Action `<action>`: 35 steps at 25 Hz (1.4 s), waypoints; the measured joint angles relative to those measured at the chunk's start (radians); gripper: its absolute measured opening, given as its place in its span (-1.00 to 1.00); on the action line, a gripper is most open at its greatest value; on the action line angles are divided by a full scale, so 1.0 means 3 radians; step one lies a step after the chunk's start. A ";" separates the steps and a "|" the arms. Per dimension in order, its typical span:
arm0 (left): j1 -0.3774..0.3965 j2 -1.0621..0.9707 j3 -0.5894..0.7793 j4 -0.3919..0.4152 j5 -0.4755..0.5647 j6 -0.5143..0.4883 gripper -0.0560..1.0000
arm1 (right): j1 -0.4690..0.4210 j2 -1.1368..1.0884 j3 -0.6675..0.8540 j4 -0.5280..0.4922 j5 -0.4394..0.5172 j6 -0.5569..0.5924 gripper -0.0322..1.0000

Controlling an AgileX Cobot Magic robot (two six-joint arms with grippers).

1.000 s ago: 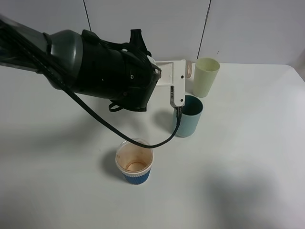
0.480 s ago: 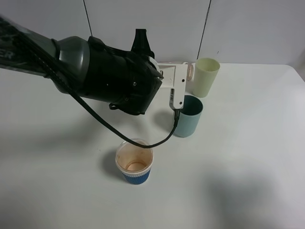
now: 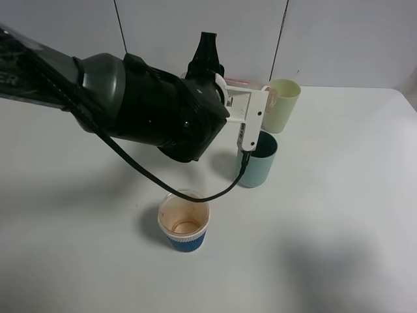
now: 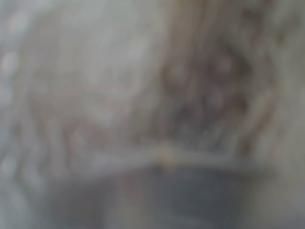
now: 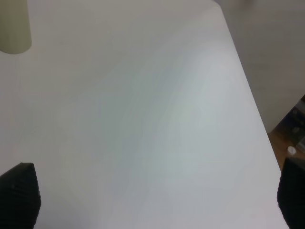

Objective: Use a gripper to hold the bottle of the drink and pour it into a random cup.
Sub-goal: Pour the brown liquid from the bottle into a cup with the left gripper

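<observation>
The small squarish clear plastic bottle with the red-and-white label (image 3: 269,98) is off the table, tipped onto its side in the black fingers of the left gripper (image 3: 253,107), which are clamped narrow on it. Only its pale neck and a sliver of red show. The left wrist view is a brownish blur, so I cannot tell how much dark brown drink is inside, and no stream can be made out.

The neck points toward the tall pale yellow-green plastic tumbler (image 3: 281,107), while the tapered teal plastic cup (image 3: 258,162) stands just below the white bracket on the left wrist. As I judge it, the mouth hangs nearer the gap between these two than over either opening, so a further tilt could spill onto the white table (image 3: 339,195). The bracket's lower end hangs close to the teal rim, and the black cable (image 3: 215,193) loops near the blue ribbed paper cup (image 3: 184,225); a swing could knock either over.

The right gripper (image 5: 155,200) rests wide apart, holding nothing.
</observation>
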 joint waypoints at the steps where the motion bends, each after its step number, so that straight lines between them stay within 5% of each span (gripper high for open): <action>1: 0.0000 0.0000 0.0000 0.0003 -0.0007 0.0000 -0.24 | 0.0000 0.0000 0.0000 0.0000 0.0000 0.0000 0.98; 35: 0.0013 0.0000 0.0000 0.0187 0.0213 0.0126 -0.24 | 0.0000 0.0000 0.0000 0.0000 0.0000 0.0000 0.98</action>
